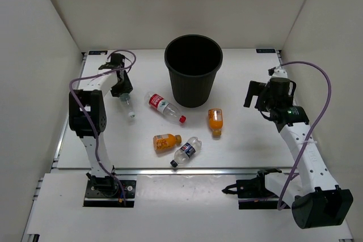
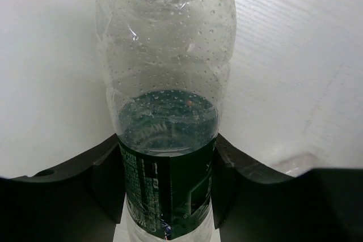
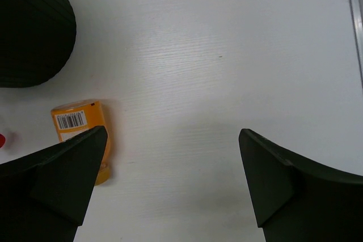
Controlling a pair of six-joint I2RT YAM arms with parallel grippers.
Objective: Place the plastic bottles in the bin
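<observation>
The black bin [image 1: 193,72] stands at the back middle of the table. My left gripper [image 1: 121,90] is shut on the clear green-label bottle [image 1: 128,107], at the far left. In the left wrist view both fingers [image 2: 108,174] press the bottle's green label [image 2: 164,72], and its base points away over the white table. The red-label bottle [image 1: 164,106], two orange bottles [image 1: 215,121] [image 1: 166,141] and the blue-label bottle [image 1: 187,150] lie in front of the bin. My right gripper [image 1: 253,97] is open and empty, right of the bin. The right wrist view shows its jaws wide apart [image 3: 173,140], with an orange bottle [image 3: 79,120] beside the left finger.
White walls enclose the table on the left, back and right. The bin's side [image 3: 31,26] shows at the upper left of the right wrist view. A metal rail [image 1: 170,171] runs along the table's near edge, and a purple cable [image 1: 320,111] loops off the right arm.
</observation>
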